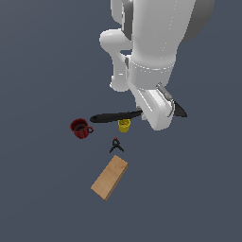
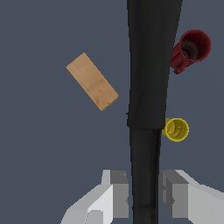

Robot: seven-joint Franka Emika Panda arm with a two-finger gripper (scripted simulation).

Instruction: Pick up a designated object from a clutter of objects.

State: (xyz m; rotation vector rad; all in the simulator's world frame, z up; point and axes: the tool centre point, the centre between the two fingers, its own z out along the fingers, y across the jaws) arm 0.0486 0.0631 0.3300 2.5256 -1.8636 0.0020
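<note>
In the exterior view we are looking down on a plain slate-grey floor [image 1: 42,71] that is filling the whole frame, flat and unmarked, with no walls or furniture showing. The white arm [image 1: 151,52] is reaching down from the top of the picture, and its gripper [image 1: 158,113] is hiding behind the wrist body, so here we cannot tell how the fingers are standing. The spatula [image 1: 113,116] is lying roughly level, its handle sticking out toward the exterior view's left and a dark tip showing past the wrist on the exterior view's right. Just below the handle the cup [image 1: 124,125] is sitting, and the mug [image 1: 80,127] is standing near the handle's end. The clamp [image 1: 116,145] is lying below the cup, apart from it, and the block [image 1: 109,177] is lying beyond the clamp, tilted on the diagonal. In the wrist view we are seeing the same bare grey ground behind everything. The two grey fingers [image 2: 118,194] are standing on either side of the spatula [image 2: 148,65], close against its narrow handle, so the gripper [image 2: 144,194] is looking clenched on it. The block [image 2: 92,81] is lying well apart on one side, while the mug [image 2: 191,50] and cup [image 2: 176,129] are showing at the spatula's other edge.
</note>
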